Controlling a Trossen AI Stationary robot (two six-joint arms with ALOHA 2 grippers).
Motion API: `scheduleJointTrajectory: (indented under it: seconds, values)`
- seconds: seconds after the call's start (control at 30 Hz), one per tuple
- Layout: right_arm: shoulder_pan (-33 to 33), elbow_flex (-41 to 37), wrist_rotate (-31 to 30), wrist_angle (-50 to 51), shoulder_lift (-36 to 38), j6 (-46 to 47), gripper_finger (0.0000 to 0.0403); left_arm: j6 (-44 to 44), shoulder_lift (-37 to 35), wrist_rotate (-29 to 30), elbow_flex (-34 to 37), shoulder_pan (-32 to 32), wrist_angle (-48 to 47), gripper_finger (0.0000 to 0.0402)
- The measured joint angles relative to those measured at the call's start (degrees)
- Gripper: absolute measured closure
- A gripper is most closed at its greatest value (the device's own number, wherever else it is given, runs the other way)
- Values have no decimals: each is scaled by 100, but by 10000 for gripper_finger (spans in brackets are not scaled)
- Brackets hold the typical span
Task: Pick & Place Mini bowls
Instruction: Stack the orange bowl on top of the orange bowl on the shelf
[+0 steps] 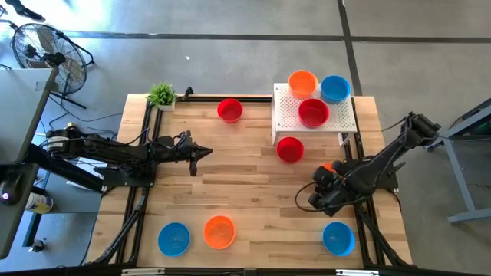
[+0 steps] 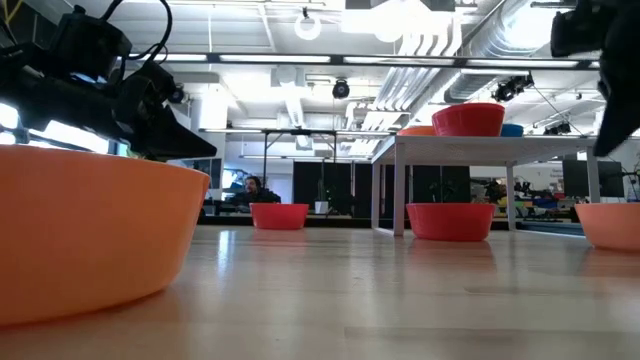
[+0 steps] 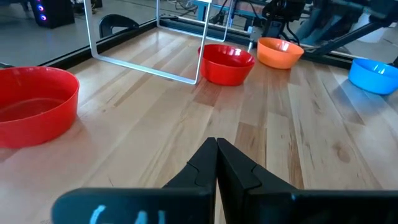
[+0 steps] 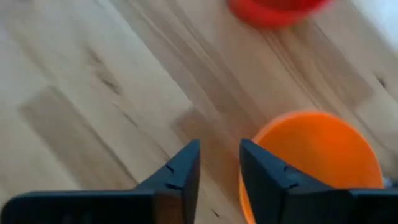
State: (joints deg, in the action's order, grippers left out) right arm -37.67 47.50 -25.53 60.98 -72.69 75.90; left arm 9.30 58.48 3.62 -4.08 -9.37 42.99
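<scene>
Mini bowls in red, orange and blue lie about the table. An orange bowl (image 4: 317, 158) sits upright near the right edge, partly hidden under my right arm in the high view (image 1: 328, 166). My right gripper (image 4: 219, 163) is open and points steeply down beside it, one finger in front of its rim. Another red bowl (image 1: 289, 149) stands just beyond. My left gripper (image 1: 196, 153) hovers shut and empty over the table's left middle. Three bowls, orange (image 1: 303, 82), blue (image 1: 335, 88) and red (image 1: 313, 112), rest on the white stand (image 1: 341, 121). My right gripper has one finger (image 4: 267, 177) in front of the orange bowl's near rim (image 4: 261, 140), coming from above. I cannot tell whether it touches the rim. Nothing shows in the gap between the fingers.
A red bowl (image 1: 229, 110) stands at the far middle, next to a small potted plant (image 1: 162, 95). Along the near edge sit a blue bowl (image 1: 174, 238), an orange bowl (image 1: 219, 231) and another blue bowl (image 1: 338, 238). Bare wood lies in the table's middle.
</scene>
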Motion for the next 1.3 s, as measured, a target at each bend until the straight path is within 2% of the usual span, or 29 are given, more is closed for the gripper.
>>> scheduleJointTrajectory:
  seconds: [0.13, 0.27, 0.43, 0.6, 0.87, 0.97, 1.17, 1.3]
  values:
    - [68, 1, 353, 165, -380, 296, 269, 0, 0, 0, 0, 0, -10, 401]
    - [244, 1, 601, 165, -852, 471, 254, 0, 0, 3, 0, 0, -86, 401]
    - [558, 1, 768, 224, -1454, 665, 262, 0, 0, 4, 0, 0, -116, 401]
    - [790, 1, 965, 8, -1856, 427, 291, 0, 0, 4, 0, 0, -117, 401]
    - [828, 3, 996, -1043, -1897, -747, 393, 0, 0, 7, 0, 0, -117, 401]
    - [796, 112, 997, -1230, -1858, -1187, 391, 0, 0, 6, 0, 1, -117, 401]
    - [618, 877, 1083, -1495, -1853, -2568, 399, 0, 0, 7, 0, 0, -117, 401]
    - [593, 1365, 877, -1585, -1847, -3135, 397, 0, 0, 6, 0, 0, -117, 401]
